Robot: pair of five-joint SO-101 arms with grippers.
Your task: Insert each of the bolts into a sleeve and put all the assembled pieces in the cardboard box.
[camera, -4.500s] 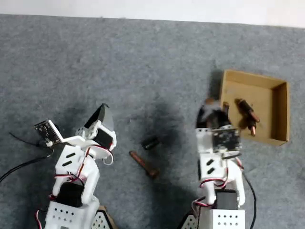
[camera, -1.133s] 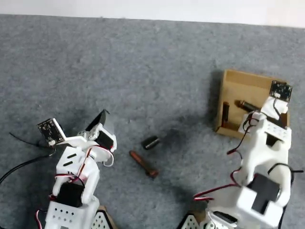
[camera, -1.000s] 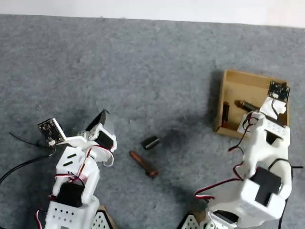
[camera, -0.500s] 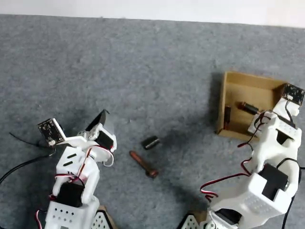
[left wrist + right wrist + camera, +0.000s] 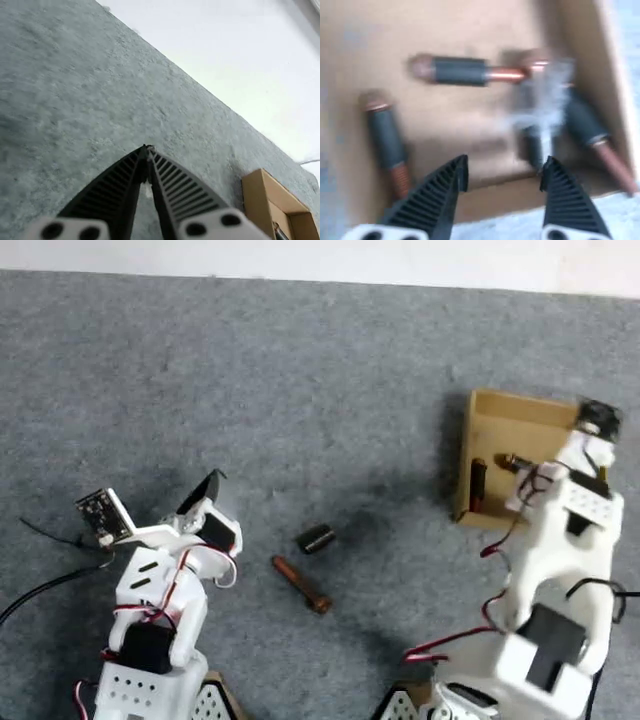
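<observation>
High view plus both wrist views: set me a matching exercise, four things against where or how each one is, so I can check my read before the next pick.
Things:
1. short black cylindrical sleeve
2. long copper-coloured metal bolt
3. left gripper
4. right gripper

States:
A. fingers open, above the brown cardboard box
B. lying loose on the grey carpet, nearer the arm bases
C. fingers shut, holding nothing
D. lying loose on the grey carpet, farther from the arm bases

Pairs: 1-D, 2-B, 3-C, 4-A.
</observation>
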